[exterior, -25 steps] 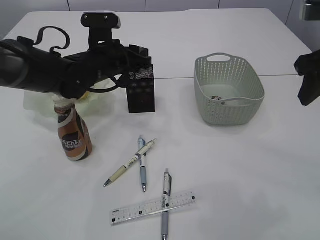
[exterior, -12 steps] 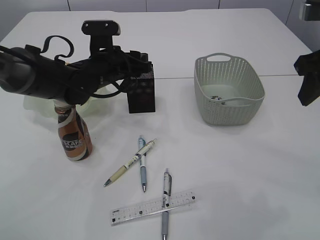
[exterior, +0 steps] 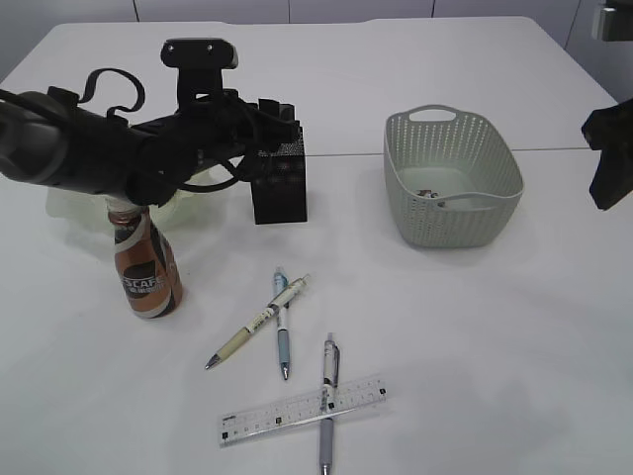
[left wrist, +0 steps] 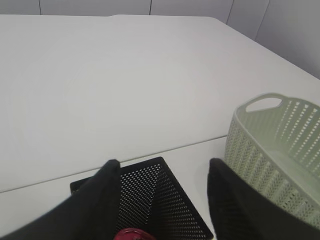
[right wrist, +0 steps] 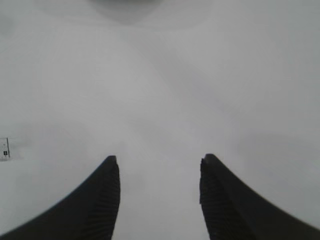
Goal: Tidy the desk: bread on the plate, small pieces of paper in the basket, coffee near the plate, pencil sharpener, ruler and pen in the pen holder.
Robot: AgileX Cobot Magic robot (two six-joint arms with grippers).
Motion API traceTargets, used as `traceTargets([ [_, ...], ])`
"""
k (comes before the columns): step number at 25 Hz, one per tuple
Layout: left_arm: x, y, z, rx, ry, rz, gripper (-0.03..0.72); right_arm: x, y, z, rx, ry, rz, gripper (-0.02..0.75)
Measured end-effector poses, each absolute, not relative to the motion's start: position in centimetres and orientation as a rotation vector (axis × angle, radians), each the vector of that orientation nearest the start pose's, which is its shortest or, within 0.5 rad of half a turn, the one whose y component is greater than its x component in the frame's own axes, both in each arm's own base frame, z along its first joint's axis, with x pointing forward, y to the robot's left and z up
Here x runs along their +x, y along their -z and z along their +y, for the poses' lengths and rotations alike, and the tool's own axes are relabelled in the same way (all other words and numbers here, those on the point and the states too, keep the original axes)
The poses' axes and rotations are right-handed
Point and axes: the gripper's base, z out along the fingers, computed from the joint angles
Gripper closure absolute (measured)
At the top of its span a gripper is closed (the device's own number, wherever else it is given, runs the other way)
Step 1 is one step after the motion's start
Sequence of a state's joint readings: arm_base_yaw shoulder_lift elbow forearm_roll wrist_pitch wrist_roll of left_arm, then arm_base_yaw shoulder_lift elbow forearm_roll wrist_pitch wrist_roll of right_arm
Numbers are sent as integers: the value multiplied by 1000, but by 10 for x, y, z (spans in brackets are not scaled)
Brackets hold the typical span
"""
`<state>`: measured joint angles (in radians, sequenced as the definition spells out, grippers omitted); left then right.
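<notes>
My left gripper (exterior: pixel 273 127) hovers over the black mesh pen holder (exterior: pixel 280 190), open, with the holder's mouth (left wrist: pixel 159 192) below its jaws. A red rounded piece (left wrist: pixel 131 234), seemingly the pencil sharpener, shows low inside that mouth, touching neither finger. The coffee (exterior: pixel 145 269) stands upright in front of the pale green plate (exterior: pixel 67 206). My left arm hides the bread. Three pens (exterior: pixel 259 319) (exterior: pixel 283 332) (exterior: pixel 327 391) and the clear ruler (exterior: pixel 302 409) lie near the front edge. My right gripper (right wrist: pixel 160 159) is open over bare desk, at the far right (exterior: pixel 608 158).
The grey-green basket (exterior: pixel 495 213) stands right of centre with a small scrap (exterior: pixel 427 193) in it. One pen lies across the ruler. The ruler's end (right wrist: pixel 4 148) shows at the left edge of the right wrist view.
My left gripper's jaws have spread wider above the pen holder and the left arm has kept about the same height. The right arm has not moved.
</notes>
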<state>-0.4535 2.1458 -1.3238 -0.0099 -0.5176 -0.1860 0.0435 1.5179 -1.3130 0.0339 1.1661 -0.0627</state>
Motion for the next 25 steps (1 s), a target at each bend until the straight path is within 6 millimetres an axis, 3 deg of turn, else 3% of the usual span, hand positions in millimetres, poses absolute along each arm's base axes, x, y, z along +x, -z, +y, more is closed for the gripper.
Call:
traceTargets([
  [5,422,-191,-206,247,448,1837,280,301,-312,16,-141,-43,2851,358],
  [12,395,-251,-193,289,401,1979,315,298,-311,14,-152,-10,2877,358],
  [19,345,-305,-167,333,308,2225,326,295,-312,14,-152,-19,2905,358],
  [25,294,-343,-136,376,173,2412,327,283,-329,19,-133,-100,2849,358],
])
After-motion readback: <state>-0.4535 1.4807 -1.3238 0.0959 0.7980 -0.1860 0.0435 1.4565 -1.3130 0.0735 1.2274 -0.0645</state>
